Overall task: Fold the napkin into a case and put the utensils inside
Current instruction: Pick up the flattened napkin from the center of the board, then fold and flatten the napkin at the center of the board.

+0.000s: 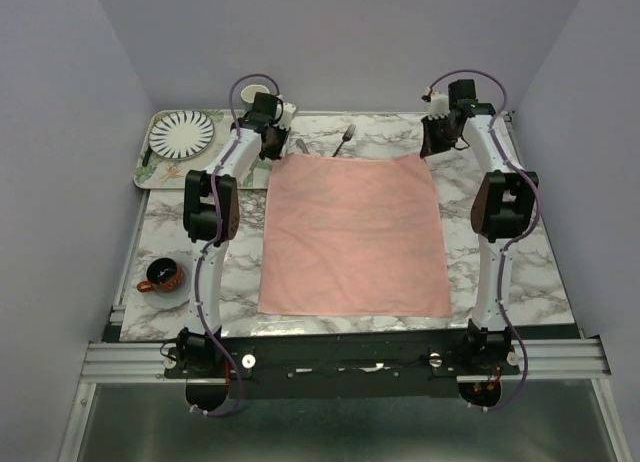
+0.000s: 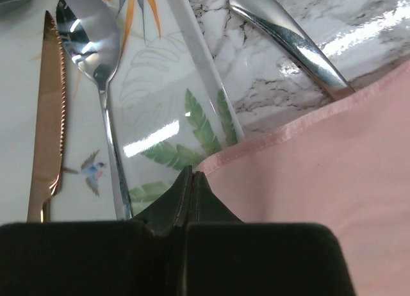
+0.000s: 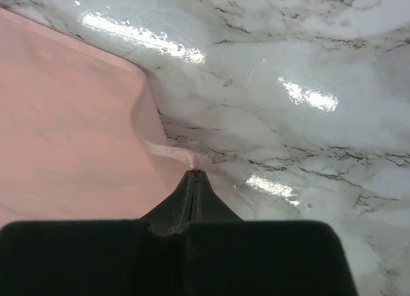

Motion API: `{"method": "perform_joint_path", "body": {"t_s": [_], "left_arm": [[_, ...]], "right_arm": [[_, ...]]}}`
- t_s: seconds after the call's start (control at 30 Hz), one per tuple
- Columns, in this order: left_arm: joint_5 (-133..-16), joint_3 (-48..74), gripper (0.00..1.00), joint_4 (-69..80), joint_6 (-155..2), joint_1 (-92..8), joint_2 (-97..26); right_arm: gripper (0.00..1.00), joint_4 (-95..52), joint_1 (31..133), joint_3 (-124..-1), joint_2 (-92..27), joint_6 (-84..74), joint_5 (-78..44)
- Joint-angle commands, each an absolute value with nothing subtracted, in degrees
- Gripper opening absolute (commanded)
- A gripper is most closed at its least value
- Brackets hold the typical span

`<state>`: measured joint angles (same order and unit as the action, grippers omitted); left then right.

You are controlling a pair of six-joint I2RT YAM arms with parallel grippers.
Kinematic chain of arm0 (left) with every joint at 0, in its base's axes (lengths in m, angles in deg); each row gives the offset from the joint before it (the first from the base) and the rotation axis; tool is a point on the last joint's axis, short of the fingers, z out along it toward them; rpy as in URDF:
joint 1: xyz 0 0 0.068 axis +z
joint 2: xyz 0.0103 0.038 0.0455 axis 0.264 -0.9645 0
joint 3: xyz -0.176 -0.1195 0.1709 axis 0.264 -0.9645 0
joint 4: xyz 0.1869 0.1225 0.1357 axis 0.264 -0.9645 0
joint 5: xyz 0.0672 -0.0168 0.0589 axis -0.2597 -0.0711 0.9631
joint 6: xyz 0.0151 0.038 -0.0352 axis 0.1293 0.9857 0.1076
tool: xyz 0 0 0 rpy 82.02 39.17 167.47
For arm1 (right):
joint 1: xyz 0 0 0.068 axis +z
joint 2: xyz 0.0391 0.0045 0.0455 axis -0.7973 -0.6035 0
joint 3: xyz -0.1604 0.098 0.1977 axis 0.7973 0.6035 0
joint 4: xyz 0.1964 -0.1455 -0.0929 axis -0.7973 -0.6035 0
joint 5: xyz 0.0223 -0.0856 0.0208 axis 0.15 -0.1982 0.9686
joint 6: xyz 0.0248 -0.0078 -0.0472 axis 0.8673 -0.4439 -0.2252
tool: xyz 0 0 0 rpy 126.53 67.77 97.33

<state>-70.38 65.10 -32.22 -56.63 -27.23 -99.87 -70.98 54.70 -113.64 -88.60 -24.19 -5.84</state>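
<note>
Closest to the wrist lens, the black two-finger left gripper (image 2: 192,175) has its jaws pressed fully together. The hem at the far-left corner of the soft salmon-pink cloth napkin (image 2: 320,193) runs right into its tips, pinched there. The black right gripper (image 3: 195,175) is likewise fully closed, nipping the far-right corner, which rises off the table in a small fold.

From above, the napkin lies spread flat in the middle of the glossy white-and-grey marble table (image 1: 510,282), between the two arms. A slim silver metal fork (image 1: 346,136) rests on the marble just beyond the cloth's far edge. A second plain silver handle (image 2: 288,40) slants under the hem near the left corner; what kind of utensil it is cannot be told.

Left of it, a white floral-print tray (image 2: 166,104) carries a silver spoon (image 2: 86,33), a copper-brown serrated knife (image 2: 48,110) and a round black-and-white striped plate (image 1: 182,134).
</note>
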Motion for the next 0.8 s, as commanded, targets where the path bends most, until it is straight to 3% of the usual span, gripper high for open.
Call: {"method": "perform_joint_path", "body": {"t_s": [0.0, 0.3, 0.77], "left_arm": [[-73.73, 59.72, 0.0, -28.64, -57.19, -27.26, -88.44], [-80.06, 46.99, 0.0, -27.5, -55.79, -27.26, -76.84], [-91.13, 18.32, 0.0, -27.75, -49.9, -26.03, -52.49]], "right_arm": [[0.01, -71.87, 55.07, -112.57, -81.41, -25.78, -3.7], [0.01, -73.36, 54.9, -108.97, -76.14, -27.62, -2.56], [0.01, -75.47, 54.29, -86.91, -58.22, -35.96, -1.85]]}}
